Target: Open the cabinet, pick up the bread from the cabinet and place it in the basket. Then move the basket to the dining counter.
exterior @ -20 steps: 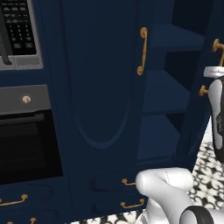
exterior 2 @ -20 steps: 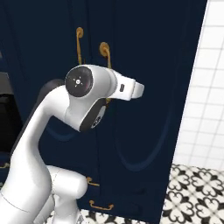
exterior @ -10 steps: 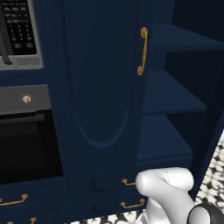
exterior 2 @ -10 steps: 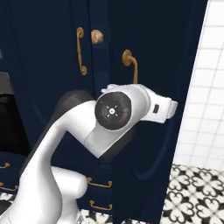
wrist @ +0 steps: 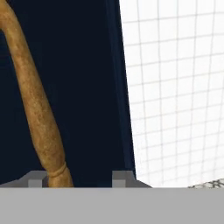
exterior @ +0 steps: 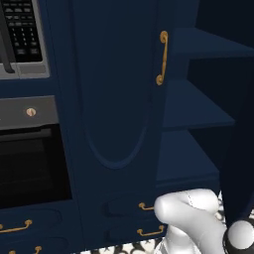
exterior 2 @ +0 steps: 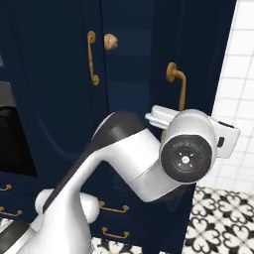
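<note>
Left base view first: the cabinet (exterior: 114, 99) is the big thing here, and its right door (exterior 2: 198, 49) has swung a good bit wider than it was a second ago. The left door (exterior: 119, 89) sits shut. With the right one pulled out, the navy shelves (exterior: 193, 106) are much more exposed than before, so I'd call the opening step nearly done.

From the right side, the white arm (exterior 2: 129, 154) is bent up in front of the cabinet, with the hand tucked in by the open door's long brass handle (exterior 2: 177, 82).

Up close, that handle runs down between the two tips of the gripper (wrist: 79, 178), sitting nearer one tip than the other. The jaws stand wider apart than the handle is thick, so it looks hooked loosely around it, not pinching it. The white tiled wall (wrist: 175, 87) is just past the door's edge.

Smallest bit: the bread (exterior 2: 110, 41) is up on a high shelf inside, peeking through the gap between the doors. That gap has grown, so my guess is the arm can let go of the handle soon and reach in for it.
</note>
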